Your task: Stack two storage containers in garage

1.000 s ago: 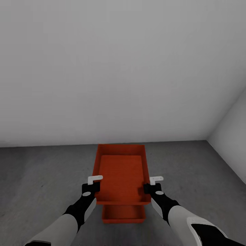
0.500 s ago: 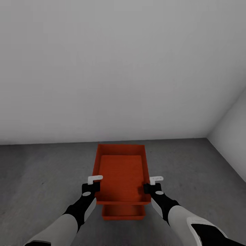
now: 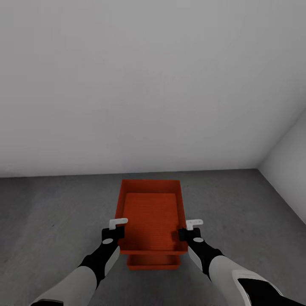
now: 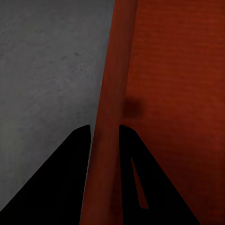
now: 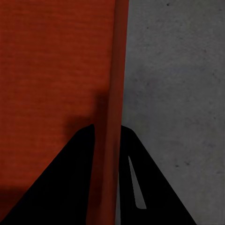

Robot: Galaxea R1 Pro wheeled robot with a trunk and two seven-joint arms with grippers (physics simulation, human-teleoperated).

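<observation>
In the lower centre of the head view we hold the upper storage container [image 3: 151,216], an orange-red open box whose ribbed inner floor is bare. Below it, nearer the bottom edge, the near end of the lower storage container [image 3: 153,263] peeks out, resting on the dark grey floor [image 3: 51,221] of the garage; its inside is mostly hidden by the box above, and we cannot tell whether the two are touching. Our left end effector [image 3: 117,227] is clamped on the left wall of the upper box, one finger inside and one outside; the left wrist view shows the red rim [image 4: 110,93] running between the two dark fingers [image 4: 61,183], with grey floor on one side and the box's interior on the other. Our right end effector [image 3: 189,228] grips the right wall the same way, and the right wrist view shows that rim [image 5: 115,84] pinched between its fingers [image 5: 145,187]. A plain white wall [image 3: 148,85] fills the upper frame, meeting a second wall at the right.
</observation>
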